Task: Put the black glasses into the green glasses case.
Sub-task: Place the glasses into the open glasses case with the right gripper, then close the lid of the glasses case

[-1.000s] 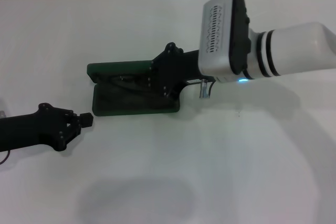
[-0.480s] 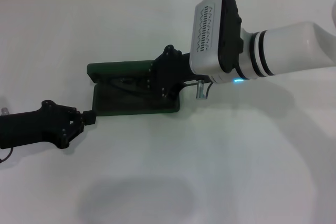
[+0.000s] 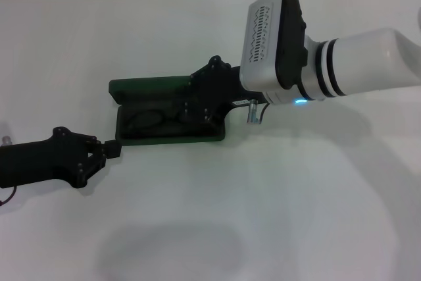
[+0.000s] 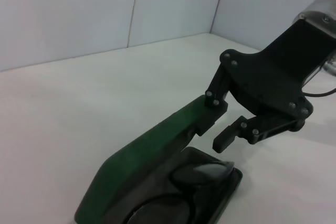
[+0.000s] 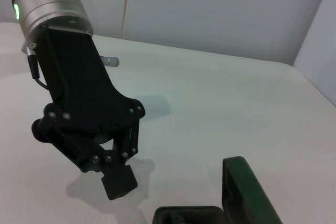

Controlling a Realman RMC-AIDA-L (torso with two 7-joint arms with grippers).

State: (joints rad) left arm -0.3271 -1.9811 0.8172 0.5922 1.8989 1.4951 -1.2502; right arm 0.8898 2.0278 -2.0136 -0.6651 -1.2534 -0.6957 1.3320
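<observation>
Your black glasses (image 3: pixel 158 120) already lie in the tray of the open green glasses case (image 3: pixel 150 87) on the table (image 3: pixel 276 215). The right gripper (image 4: pixel 223 129) hovers above them, fingers spread and empty. The left gripper (image 3: pixel 110 150), fingers closed on nothing, sits just beside the case's corner.

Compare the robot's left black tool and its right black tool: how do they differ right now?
The right black tool is open, poised over the dark green hinged glasses case; the left black tool is shut, beside the case's near left corner. The right tool hangs above the thin black-framed glasses lying in the case; the left tool has only white table under it. Both are empty.
</observation>
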